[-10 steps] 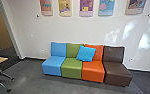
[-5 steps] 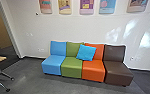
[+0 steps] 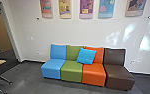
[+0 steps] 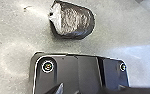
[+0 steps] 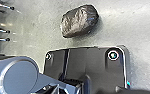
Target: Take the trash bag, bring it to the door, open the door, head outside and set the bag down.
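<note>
You could not tell how far open either gripper was, or whether it had hold of anything. Your trash bag [image 4: 77,20] lay on the grey floor [image 4: 13,27], near the robot's dark plate [image 4: 88,68] but apart from it. Ahead of you, the writing on the wall posters [image 3: 86,7] could not be read.
</note>
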